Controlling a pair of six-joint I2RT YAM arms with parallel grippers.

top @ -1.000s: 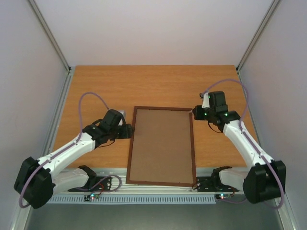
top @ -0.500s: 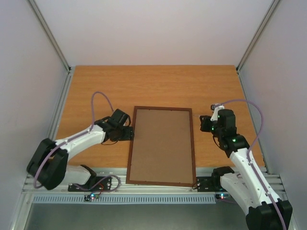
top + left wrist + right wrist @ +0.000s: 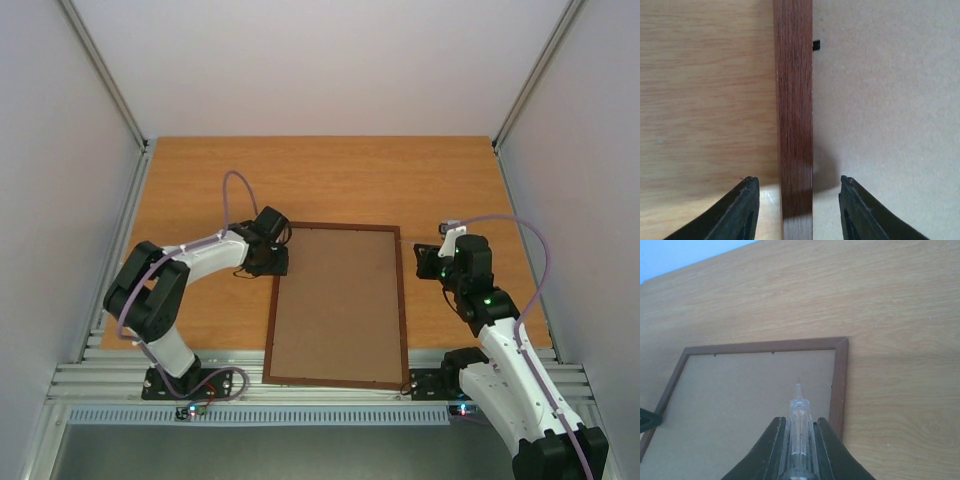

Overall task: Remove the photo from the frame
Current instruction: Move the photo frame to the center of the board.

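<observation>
Left arm stretched forward and inward, left gripper (image 3: 797,210) low, fingers open astride the left rail of the frame (image 3: 338,300). Right gripper (image 3: 799,427) by the far-right corner, clamping a clear pointed tool (image 3: 799,407). Frame lies back-up on the table (image 3: 200,180), long axis near-to-far.

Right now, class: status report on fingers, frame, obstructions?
Left fingers open, straddling frame rail. Right fingers shut on clear tool. Frame face down, backing on, photo hidden.

Left claw (image 3: 796,181) now astride the frame's (image 3: 794,100) left rail, farther out; right claw (image 3: 799,422) and clear tool (image 3: 798,402) nearer.
</observation>
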